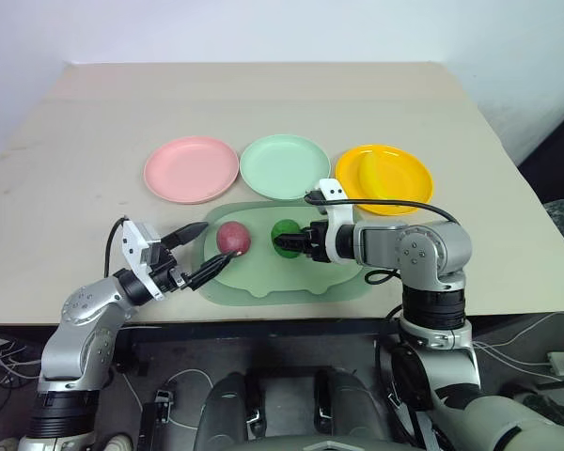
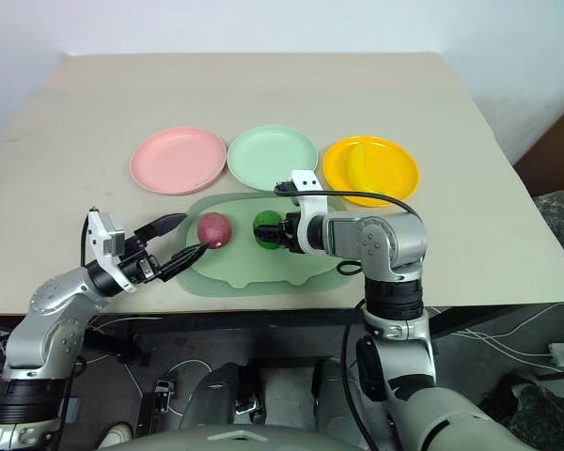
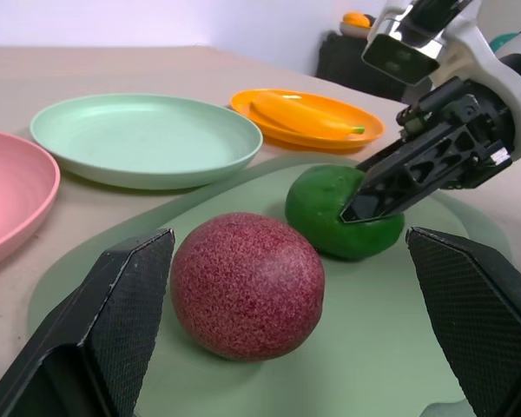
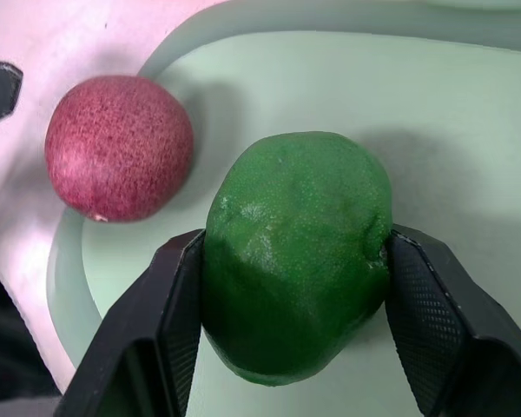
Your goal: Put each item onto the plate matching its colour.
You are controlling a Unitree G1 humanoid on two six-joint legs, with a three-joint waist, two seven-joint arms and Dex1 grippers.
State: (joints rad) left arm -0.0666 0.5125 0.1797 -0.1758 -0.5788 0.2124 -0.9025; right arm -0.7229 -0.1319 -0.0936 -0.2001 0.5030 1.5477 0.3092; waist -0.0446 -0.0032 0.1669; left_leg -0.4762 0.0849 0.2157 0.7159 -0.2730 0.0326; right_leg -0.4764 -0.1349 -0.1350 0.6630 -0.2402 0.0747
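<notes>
The round dark-green fruit [image 4: 295, 252] lies on the pale-green mat [image 1: 291, 282], and my right gripper [image 1: 288, 241] is shut on it, one black pad pressed to each side. Just to its left sits the dark red fruit [image 1: 233, 238], also on the mat. My left gripper [image 1: 215, 245] stands open at the mat's left edge, its fingers [image 3: 113, 321] spread on either side of the red fruit without touching it. The yellow banana [image 1: 368, 174] lies on the orange-yellow plate [image 1: 409, 183]. The pink plate [image 1: 191, 169] and the mint-green plate [image 1: 284, 165] hold nothing.
The three plates stand in a row just behind the mat, pink at the left and orange-yellow at the right. The tan table [image 1: 263, 94] stretches bare beyond them. A black cable [image 1: 395, 202] arcs over my right forearm near the orange-yellow plate.
</notes>
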